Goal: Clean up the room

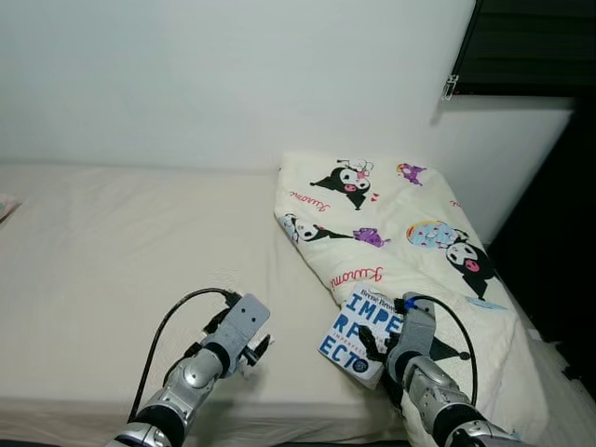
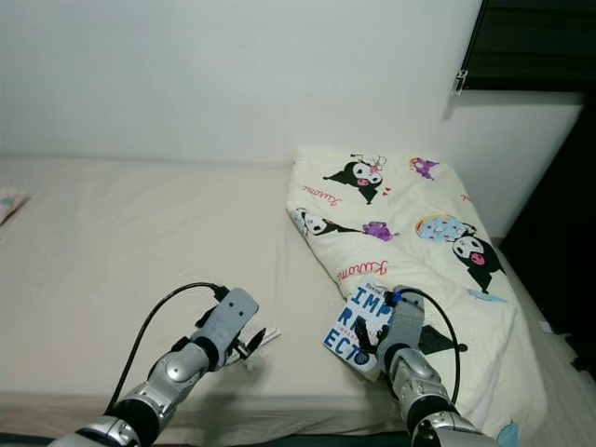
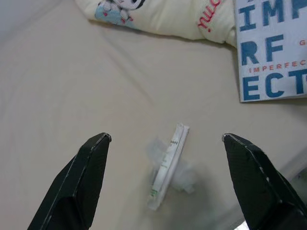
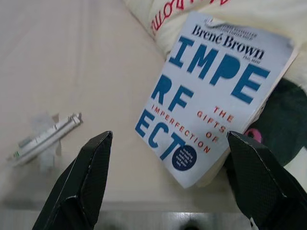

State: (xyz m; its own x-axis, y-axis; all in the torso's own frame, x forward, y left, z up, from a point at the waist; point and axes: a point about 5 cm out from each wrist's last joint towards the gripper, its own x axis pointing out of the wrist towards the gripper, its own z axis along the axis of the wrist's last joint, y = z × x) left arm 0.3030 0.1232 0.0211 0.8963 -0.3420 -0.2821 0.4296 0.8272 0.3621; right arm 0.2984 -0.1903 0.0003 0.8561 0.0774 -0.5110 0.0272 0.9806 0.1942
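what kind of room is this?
Most likely a bedroom. A cream-sheeted mattress runs along a white wall, a cartoon-print comforter lies bunched at one end, and a paperback book lies partly on it. A small wrapper lies on the sheet by the left end effector.

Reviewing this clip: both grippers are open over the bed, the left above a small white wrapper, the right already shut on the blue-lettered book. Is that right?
Not quite. The right gripper is open too: in the right wrist view its fingers stand spread apart above the book, gripping nothing. The rest holds: the left gripper is open above the small white wrapper on the bed.
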